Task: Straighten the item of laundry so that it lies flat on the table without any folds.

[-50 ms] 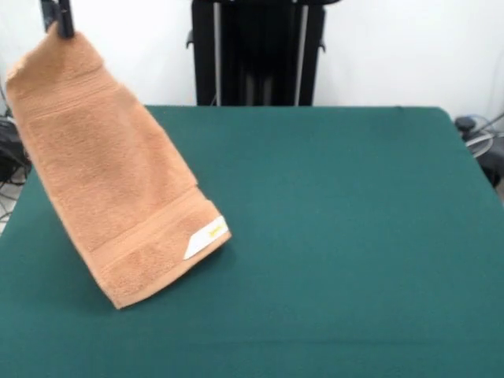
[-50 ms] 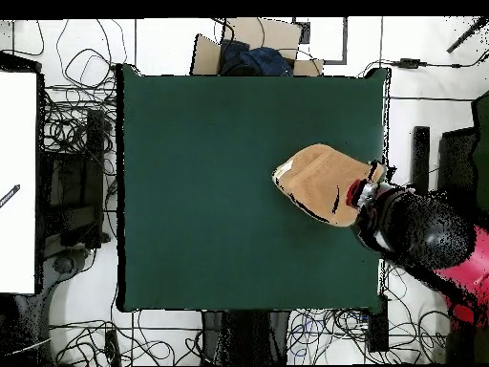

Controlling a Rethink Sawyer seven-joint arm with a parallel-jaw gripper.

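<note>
The orange-tan towel (image 1: 110, 181) hangs in the air by its top corner over the left part of the green table (image 1: 331, 236). My gripper (image 1: 59, 20) is shut on that corner at the top left of the front view. The towel hangs slanted, its lower edge down by the table; whether it touches I cannot tell. A white tag (image 1: 205, 236) shows at its lower right corner, and border bands cross it near the top and bottom. From overhead the towel (image 2: 320, 182) sits near the table's right edge, with the gripper (image 2: 363, 194) and arm at its right.
Tangled cables (image 2: 72, 143) and a white board (image 2: 17, 182) lie left of the table in the overhead view. A cardboard box (image 2: 253, 53) stands beyond the top edge. The black pedestal (image 1: 256, 51) rises behind the table's far side.
</note>
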